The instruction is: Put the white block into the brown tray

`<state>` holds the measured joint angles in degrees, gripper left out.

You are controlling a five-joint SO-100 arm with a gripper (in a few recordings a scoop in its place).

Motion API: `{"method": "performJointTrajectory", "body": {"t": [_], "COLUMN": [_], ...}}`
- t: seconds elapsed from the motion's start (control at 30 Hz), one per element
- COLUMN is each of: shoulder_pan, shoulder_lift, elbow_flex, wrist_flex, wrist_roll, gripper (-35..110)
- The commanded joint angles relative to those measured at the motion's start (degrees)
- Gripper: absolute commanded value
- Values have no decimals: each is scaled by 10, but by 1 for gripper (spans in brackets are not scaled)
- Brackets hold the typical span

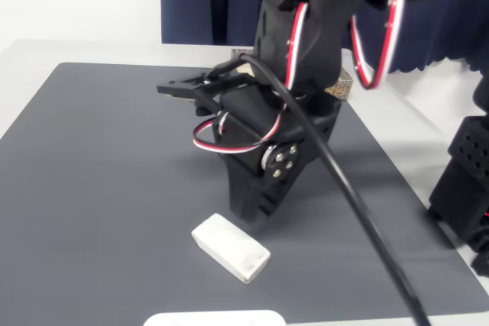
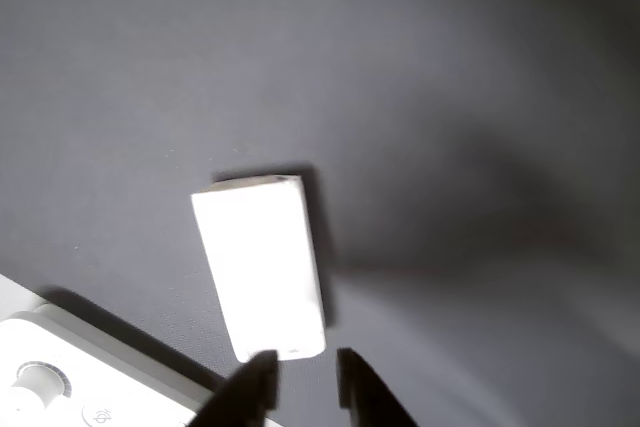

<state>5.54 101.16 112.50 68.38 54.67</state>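
The white block (image 1: pixel 229 246) lies flat on the dark grey mat near its front edge. In the wrist view the white block (image 2: pixel 262 265) sits just ahead of my fingertips, slanted a little. My gripper (image 1: pixel 256 217) points down at the mat just behind and to the right of the block, touching nothing. In the wrist view my gripper (image 2: pixel 303 379) has its jaws almost together, with a thin strip of mat between them. Parts of the brown tray (image 1: pixel 341 86) peek out on both sides of the arm at the back; the middle is hidden.
A flat rounded white plastic piece (image 1: pixel 215 318) lies at the mat's front edge, close to the block, and appears again as the plastic piece (image 2: pixel 60 377). A black arm base (image 1: pixel 467 181) stands at the right. A dark blue curtain hangs behind the table.
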Motion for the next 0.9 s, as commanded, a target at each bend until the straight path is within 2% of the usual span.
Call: {"method": "performJointTrajectory", "body": {"t": [0.0, 0.13, 0.27, 0.5, 0.87], "shoulder_pan": [4, 4, 4, 10, 11], "shoulder_lift": [5, 0, -4, -13, -39], "elbow_flex": [-30, -51, -52, -53, -52], "wrist_flex": [2, 61, 63, 48, 12], "wrist_roll": [-18, 21, -1, -58, -55], "gripper": [16, 29, 34, 38, 40]}}
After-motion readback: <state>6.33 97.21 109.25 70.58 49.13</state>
